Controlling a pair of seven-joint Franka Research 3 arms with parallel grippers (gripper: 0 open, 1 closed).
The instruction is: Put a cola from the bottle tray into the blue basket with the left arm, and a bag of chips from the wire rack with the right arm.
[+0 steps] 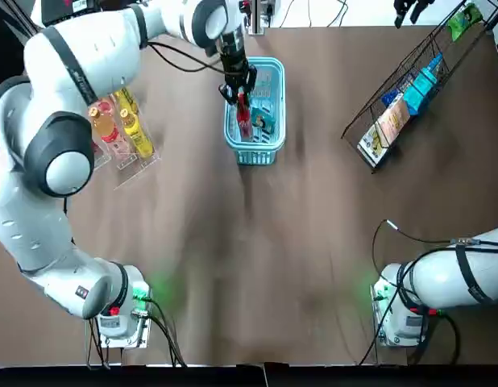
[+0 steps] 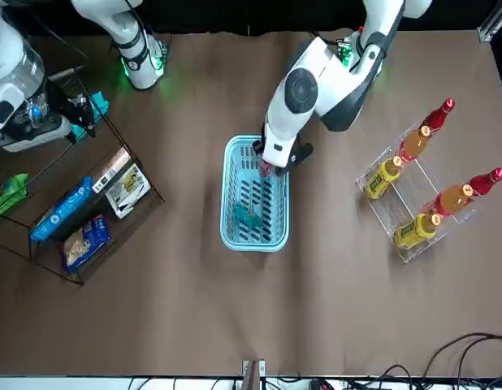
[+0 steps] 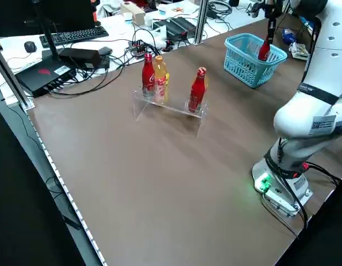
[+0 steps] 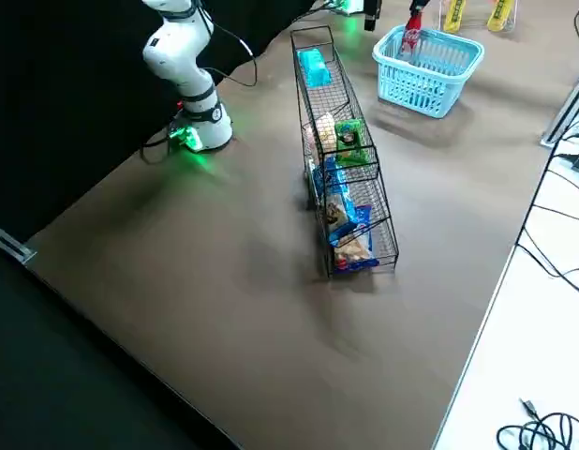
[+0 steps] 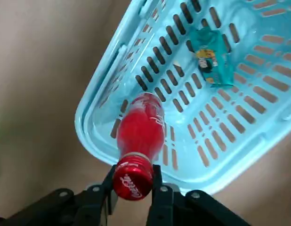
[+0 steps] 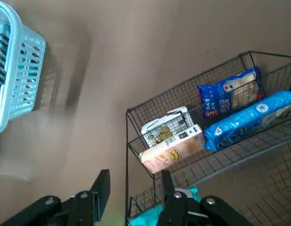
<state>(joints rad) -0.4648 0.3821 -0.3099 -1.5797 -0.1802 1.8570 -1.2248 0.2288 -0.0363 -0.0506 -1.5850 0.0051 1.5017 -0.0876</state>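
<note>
Red-capped red cola (image 5: 141, 128), seemingly upright

Brown table (image 1: 233, 258) — basket (image 1: 255, 153), bottle tray (image 1: 140, 168), wire rack (image 1: 410, 64).

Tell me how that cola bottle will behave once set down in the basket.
Held by its cap in the left gripper, the cola bottle looks tall and narrow, so it will probably tip once released. Its round body may roll across the slotted floor of the blue basket. The right gripper is at the wire rack.
</note>
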